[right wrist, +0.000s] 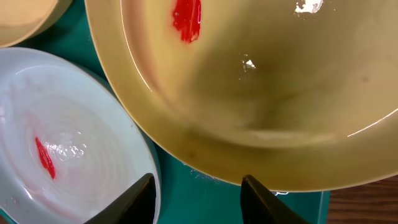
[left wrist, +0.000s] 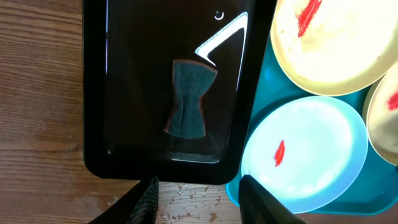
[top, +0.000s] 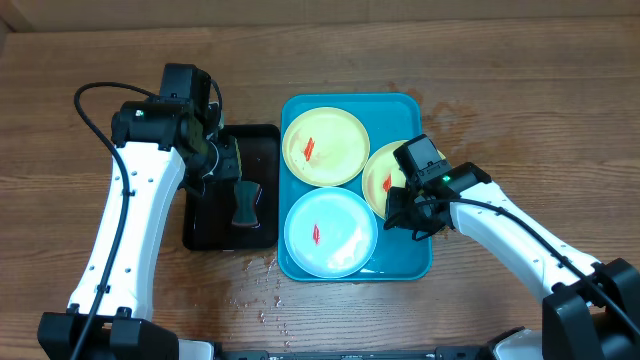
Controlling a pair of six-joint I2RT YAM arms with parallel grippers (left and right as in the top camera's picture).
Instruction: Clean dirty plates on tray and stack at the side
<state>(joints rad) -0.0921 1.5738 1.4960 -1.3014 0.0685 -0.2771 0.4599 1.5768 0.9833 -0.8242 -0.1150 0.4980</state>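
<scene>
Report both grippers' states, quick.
Left gripper: open, empty, over the edge of the black rectangular tray.
Right gripper: open, holding nothing, at the rim of a pale yellow round plastic plate.

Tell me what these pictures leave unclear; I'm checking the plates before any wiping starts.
- Overhead: the right arm covers half of the right yellow plate.
- Overhead: the right claw is hidden under its wrist, so contact with that plate is unclear.
- Left wrist: the picture's edge cuts that plate off.
- Right wrist: the far yellow plate shows only a corner sliver.
</scene>
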